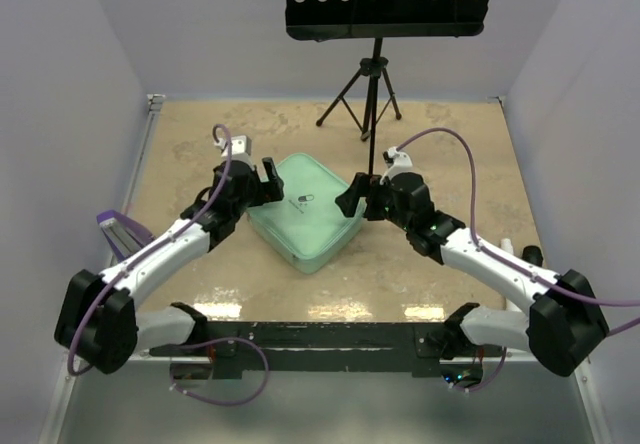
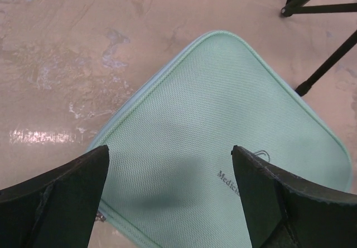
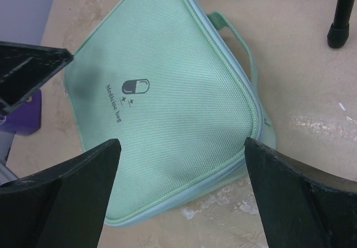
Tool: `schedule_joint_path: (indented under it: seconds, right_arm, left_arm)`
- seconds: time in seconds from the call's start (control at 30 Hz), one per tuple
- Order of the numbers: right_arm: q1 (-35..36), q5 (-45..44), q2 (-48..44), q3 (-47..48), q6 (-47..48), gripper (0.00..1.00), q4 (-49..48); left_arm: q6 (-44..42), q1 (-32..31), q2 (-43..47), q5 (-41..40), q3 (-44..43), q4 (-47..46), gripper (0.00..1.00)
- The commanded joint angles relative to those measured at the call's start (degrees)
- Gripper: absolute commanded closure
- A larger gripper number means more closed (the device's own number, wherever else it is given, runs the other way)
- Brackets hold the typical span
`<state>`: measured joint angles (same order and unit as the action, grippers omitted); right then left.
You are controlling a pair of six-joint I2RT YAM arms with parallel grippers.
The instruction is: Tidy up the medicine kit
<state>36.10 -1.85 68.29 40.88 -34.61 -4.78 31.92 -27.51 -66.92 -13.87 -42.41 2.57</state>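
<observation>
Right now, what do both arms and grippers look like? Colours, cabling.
Both alike: the left arm and right arm have white link shells with bulky black joints. A thin purple cable loops loosely along each. The left gripper and right gripper are matte black, with broad wedge-shaped fingers. No markings visible.

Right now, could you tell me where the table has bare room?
Free: the far-left corner, between the wall and the tripod; the far-right corner, beyond the right gripper; the near strip between the medicine kit and the arm bases. Crowded: the middle, where the left gripper and right gripper flank the kit.
</observation>
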Motion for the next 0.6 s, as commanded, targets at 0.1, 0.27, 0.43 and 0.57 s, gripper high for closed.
schedule_joint_path:
  seconds: [0.1,0.27,0.43,0.57]
  right_arm:
    - [-0.15,1.67,4.12,1.04,-2.13,0.02,-0.06]
    - [-0.15,-1.31,3.26,0.61,-2.21,0.02,3.80]
    - [-0.15,0.87,1.40,-4.40,-3.62,0.02,1.97]
    - [-0.15,6.23,8.15,-4.15,-4.15,0.03,-3.82]
  left_arm:
    - [-3.89,1.14,-12.09,3.14,-4.70,-3.98,0.07]
    - [-0.55,1.14,-7.20,5.60,3.99,-10.37,0.09]
    - [-1.16,1.14,-7.00,7.71,5.32,-10.65,0.11]
    - [2.08,1.14,-5.69,9.65,8.21,-11.36,0.17]
